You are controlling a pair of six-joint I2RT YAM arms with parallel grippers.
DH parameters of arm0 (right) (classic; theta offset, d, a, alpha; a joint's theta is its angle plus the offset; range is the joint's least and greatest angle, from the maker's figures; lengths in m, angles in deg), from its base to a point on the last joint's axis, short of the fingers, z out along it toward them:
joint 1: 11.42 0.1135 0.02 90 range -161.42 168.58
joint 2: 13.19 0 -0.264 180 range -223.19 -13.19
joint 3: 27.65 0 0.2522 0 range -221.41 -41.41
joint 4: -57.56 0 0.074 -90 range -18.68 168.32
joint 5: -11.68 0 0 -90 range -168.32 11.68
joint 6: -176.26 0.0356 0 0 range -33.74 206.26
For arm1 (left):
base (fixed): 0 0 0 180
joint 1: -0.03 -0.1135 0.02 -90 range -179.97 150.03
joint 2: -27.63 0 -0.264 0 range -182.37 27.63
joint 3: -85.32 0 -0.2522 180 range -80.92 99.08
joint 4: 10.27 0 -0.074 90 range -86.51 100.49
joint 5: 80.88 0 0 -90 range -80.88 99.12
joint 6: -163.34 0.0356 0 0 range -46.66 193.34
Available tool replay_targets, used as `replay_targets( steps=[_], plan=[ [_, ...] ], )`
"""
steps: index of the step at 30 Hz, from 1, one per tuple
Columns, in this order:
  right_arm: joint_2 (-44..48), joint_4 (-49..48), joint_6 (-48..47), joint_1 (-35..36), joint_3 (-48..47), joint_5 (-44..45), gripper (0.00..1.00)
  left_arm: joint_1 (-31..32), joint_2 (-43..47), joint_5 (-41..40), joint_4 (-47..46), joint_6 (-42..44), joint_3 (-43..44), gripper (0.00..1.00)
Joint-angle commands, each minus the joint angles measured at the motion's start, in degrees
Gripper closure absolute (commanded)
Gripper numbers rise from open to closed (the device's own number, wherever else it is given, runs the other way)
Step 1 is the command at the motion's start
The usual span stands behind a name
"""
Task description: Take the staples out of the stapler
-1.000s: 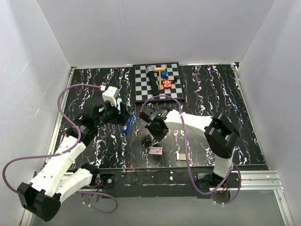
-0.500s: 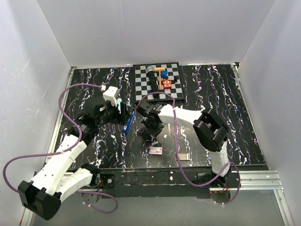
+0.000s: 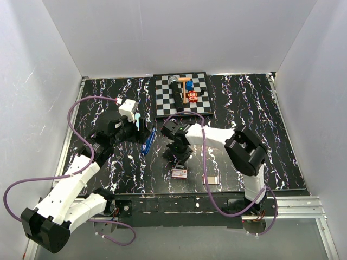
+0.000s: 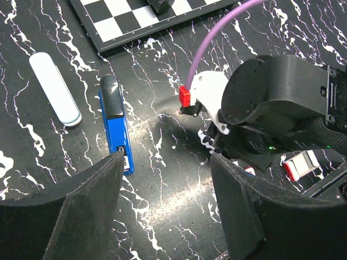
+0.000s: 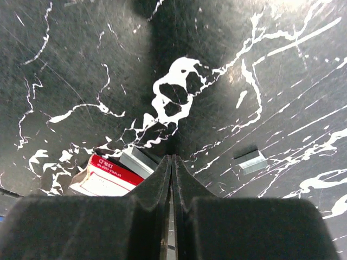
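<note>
**Stapler sits off-centre under the waiting left pincer**

The left gripper [image 4: 167, 162] hangs released, jaws spread wide, but the stapler [image 4: 115, 132] lies by its left finger rather than in the middle of the gap. A straight descent could land that finger on top and skid the stapler across the table [image 4: 168, 211]. The right arm's wrist crowds the same spot, so the two arms could bump. The right gripper [image 5: 172, 160] is clenched on nothing visible, beside a red box [image 5: 105, 176].

The stapler lies flat between the arms, near the checkerboard [image 4: 119, 27], beside a pale oblong piece [image 4: 54, 88]. It is slim, glossy blue, black-capped at its far end, apparently closed. It is probably slippery to grip.
</note>
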Motion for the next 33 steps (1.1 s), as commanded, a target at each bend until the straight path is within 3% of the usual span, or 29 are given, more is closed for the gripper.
replay_targets(
  steps=[1, 8, 27, 33],
  plan=[
    [1.88, 0.39, 0.87, 0.15, 3.5, -0.55, 0.91, 0.15, 1.16, -0.63, -0.44, 0.52, -0.32, 0.35],
    [3.2, 0.04, 2.1, 1.2, 5.62, -1.25, 0.91, 0.15, 1.42, -0.63, -0.44, 0.52, -0.32, 0.35],
    [1.09, 2.68, 4.39, 5.77, -0.45, -6.35, 0.9, 0.15, 2.57, -0.98, -0.35, 0.52, -0.41, 0.35],
    [3.1, 3.99, 4.21, 5.77, -1.06, -2.31, 0.88, 0.15, 2.3, -0.89, -0.44, 0.44, -0.41, 0.35]
  ],
)
